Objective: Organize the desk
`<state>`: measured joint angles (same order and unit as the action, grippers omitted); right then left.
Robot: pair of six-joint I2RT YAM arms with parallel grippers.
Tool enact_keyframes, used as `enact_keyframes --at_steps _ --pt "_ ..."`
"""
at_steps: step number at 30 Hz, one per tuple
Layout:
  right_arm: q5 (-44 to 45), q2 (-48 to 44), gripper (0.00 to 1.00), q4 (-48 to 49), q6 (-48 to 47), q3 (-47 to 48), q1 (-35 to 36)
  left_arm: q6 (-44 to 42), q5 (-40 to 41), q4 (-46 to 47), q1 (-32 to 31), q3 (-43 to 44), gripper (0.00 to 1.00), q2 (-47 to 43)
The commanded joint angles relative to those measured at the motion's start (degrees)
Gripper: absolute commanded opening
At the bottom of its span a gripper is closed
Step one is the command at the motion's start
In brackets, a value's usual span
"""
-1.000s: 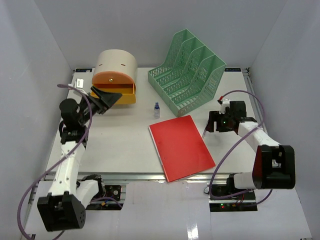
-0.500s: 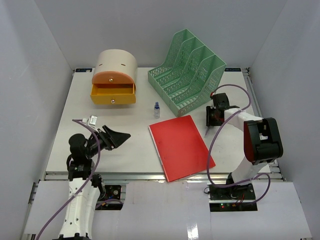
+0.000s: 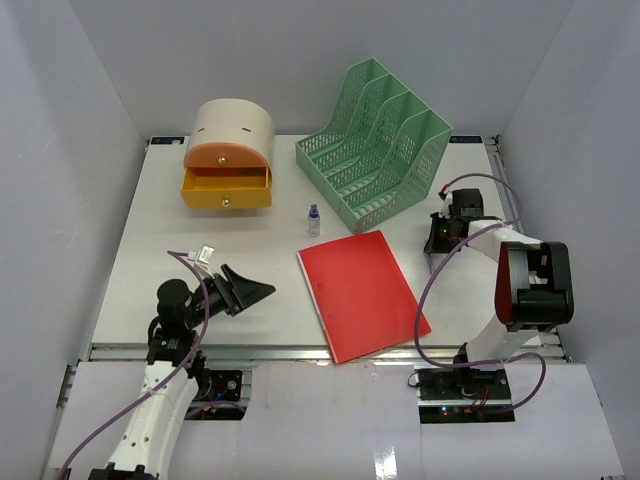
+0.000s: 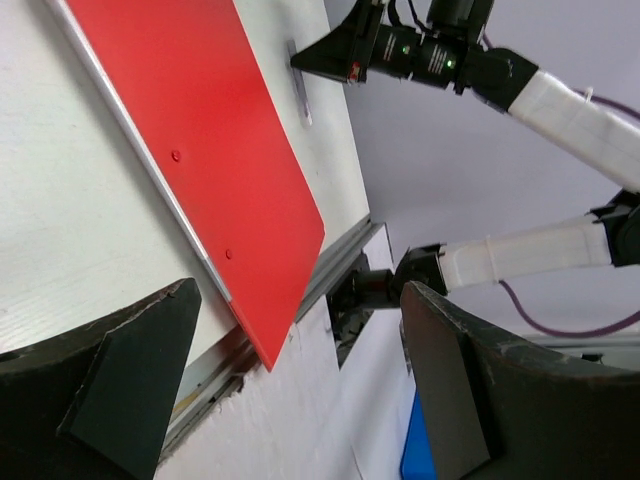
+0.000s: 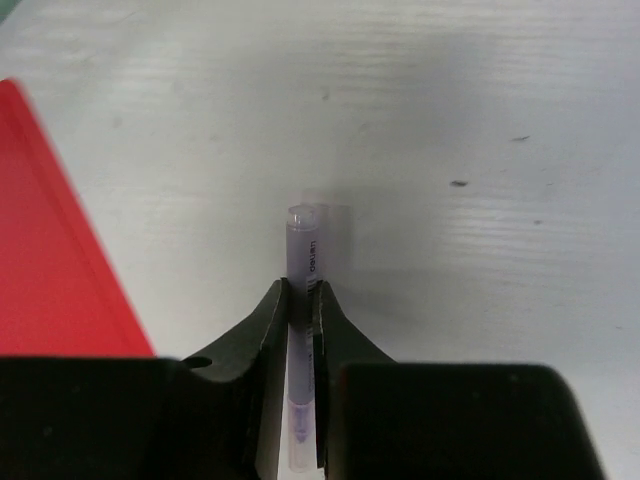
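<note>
The white desk (image 3: 230,250) carries a red folder (image 3: 362,293) at its front middle, one corner jutting over the front rail. My right gripper (image 3: 436,240) is low over the desk just right of the folder. In the right wrist view it (image 5: 300,288) is shut on a thin purple pen (image 5: 302,250), whose tip pokes out past the fingertips. My left gripper (image 3: 250,290) hovers open and empty above the front left of the desk, pointing at the folder. The left wrist view shows the folder (image 4: 200,130), the pen (image 4: 301,95) and the right gripper (image 4: 300,62).
A beige round drawer box (image 3: 230,150) stands at the back left with its orange drawer pulled out. A green mesh file rack (image 3: 378,145) fills the back right. A small blue-capped bottle (image 3: 314,220) stands between them, behind the folder.
My right gripper has shut on the pen. My left arm has drawn back from the drawer box to the front left of the desk, still open.
</note>
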<state>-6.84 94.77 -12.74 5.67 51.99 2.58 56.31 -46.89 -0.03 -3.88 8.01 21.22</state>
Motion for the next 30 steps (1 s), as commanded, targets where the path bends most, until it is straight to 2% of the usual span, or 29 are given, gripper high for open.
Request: enact_keyframes --at_steps 1,4,7,9,11,18,27,30 --pt "-31.6 -8.0 0.08 -1.7 -12.8 -1.7 -1.7 4.4 10.0 12.4 -12.3 -2.0 0.93 5.5" --pt "-52.4 -12.6 0.08 -1.1 -19.4 -4.2 -1.6 4.1 17.3 22.0 -25.2 -0.5 0.92 14.0" --pt "-60.4 -19.0 0.08 0.3 -21.8 -6.4 -1.6 1.4 27.9 31.5 -40.1 3.8 0.92 29.5" --pt "-63.9 -21.4 0.08 0.5 -22.8 -7.4 -1.8 -1.5 30.5 36.2 -45.4 7.9 0.91 35.5" --pt "-68.3 -23.8 0.08 0.8 -23.2 -8.5 -1.9 -4.6 33.8 41.8 -50.1 13.7 0.9 46.2" --pt "-78.5 -29.6 0.08 3.1 -22.9 -10.9 -2.7 -8.6 38.0 61.4 -55.3 27.3 0.88 71.6" --pt "-83.7 -30.3 0.08 2.6 -22.5 -10.8 -6.7 -8.3 39.6 80.2 -56.0 34.0 0.82 86.5" --pt "-83.5 -29.4 0.08 0.1 -25.0 -10.2 -7.0 -8.5 39.0 82.8 -56.0 36.6 0.8 89.3"
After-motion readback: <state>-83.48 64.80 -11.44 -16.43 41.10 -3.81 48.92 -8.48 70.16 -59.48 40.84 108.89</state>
